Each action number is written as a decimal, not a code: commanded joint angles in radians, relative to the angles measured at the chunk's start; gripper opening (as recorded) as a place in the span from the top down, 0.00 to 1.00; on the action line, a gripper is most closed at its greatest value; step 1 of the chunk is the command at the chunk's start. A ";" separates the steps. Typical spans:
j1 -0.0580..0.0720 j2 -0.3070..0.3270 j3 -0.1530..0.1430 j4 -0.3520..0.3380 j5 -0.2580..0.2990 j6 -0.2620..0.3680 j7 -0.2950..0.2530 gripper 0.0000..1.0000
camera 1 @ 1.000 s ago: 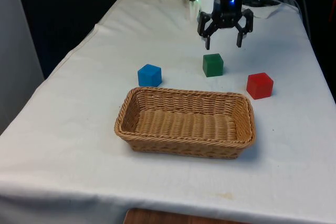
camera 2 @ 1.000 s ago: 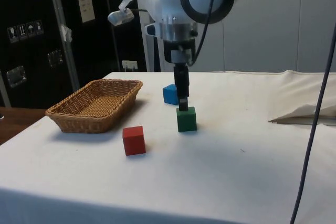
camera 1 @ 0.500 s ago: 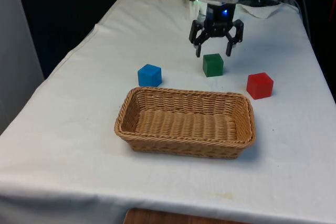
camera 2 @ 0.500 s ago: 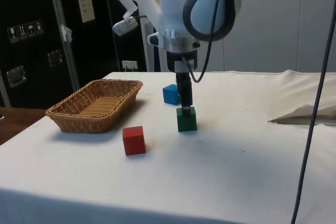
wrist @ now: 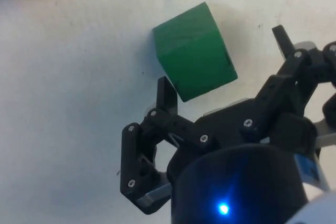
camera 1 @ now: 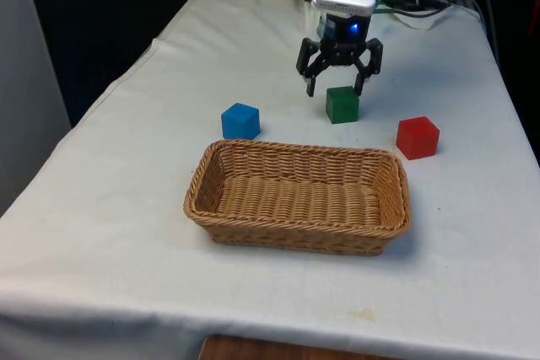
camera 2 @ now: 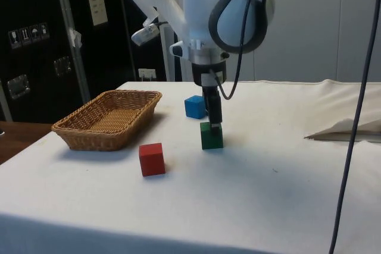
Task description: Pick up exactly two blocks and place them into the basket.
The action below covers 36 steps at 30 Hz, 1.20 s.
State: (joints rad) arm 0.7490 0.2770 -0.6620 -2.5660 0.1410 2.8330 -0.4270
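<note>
On the front view's left, the blue block (camera 1: 240,120) sits on the white-clothed counter (camera 1: 118,174) just beyond the basket's far left corner, in the same spot as a second ago. The wicker basket (camera 1: 384,208) lies in the near middle of the counter with nothing in it, and it has not shifted either.

Further right, the green block (camera 1: 342,104) rests on the cloth beyond the basket's far rim, where it was before. My end effector (camera 1: 335,88) has changed most: a second ago it hung higher and a little to the front view's right of the green block, and since then it has come down and drifted left. My fingers are spread apart and grip nothing. In the front view one fingertip (camera 1: 310,88) sits left of the block and the other near its top far edge. In the wrist view the green block (wrist: 193,51) lies just ahead of my spread fingers rather than squarely between them.

On the front view's far right, the red block (camera 1: 417,137) stands apart from the basket's far right corner, unmoved.
</note>
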 commanded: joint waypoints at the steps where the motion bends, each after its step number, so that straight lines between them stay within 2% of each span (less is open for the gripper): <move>1: -0.011 -0.004 0.018 -0.006 0.019 0.017 -0.011 0.00; 5: -0.016 0.018 0.032 -0.005 0.037 0.036 -0.013 0.00; 6: 0.000 0.023 0.007 0.000 0.013 0.018 0.002 0.00; 7: -0.017 0.023 0.034 -0.005 0.040 0.041 -0.014 0.00; 12: -0.016 0.056 0.040 0.000 0.052 0.078 -0.010 0.00; 13: -0.001 0.067 0.020 0.003 0.035 0.067 0.002 0.00; 14: -0.016 0.061 0.041 0.001 0.052 0.085 -0.008 0.00; 19: -0.016 0.084 0.045 0.004 0.055 0.112 0.001 0.00; 20: -0.016 0.086 0.046 0.005 0.054 0.115 0.002 0.10; 21: -0.016 0.090 0.046 0.005 0.054 0.120 0.004 0.33; 22: -0.001 0.099 0.027 0.009 0.040 0.107 0.013 0.45; 23: -0.016 0.091 0.047 0.005 0.054 0.122 0.005 0.45; 28: -0.016 0.095 0.048 0.006 0.053 0.129 0.009 0.99; 31: -0.016 0.096 0.048 0.006 0.053 0.130 0.009 1.00; 32: -0.002 0.103 0.028 0.010 0.040 0.115 0.016 1.00; 33: -0.016 0.097 0.048 0.006 0.053 0.130 0.009 1.00; 36: -0.016 0.097 0.048 0.006 0.053 0.130 0.009 1.00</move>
State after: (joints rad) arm 0.7470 0.3810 -0.6340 -2.5560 0.1810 2.9480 -0.4110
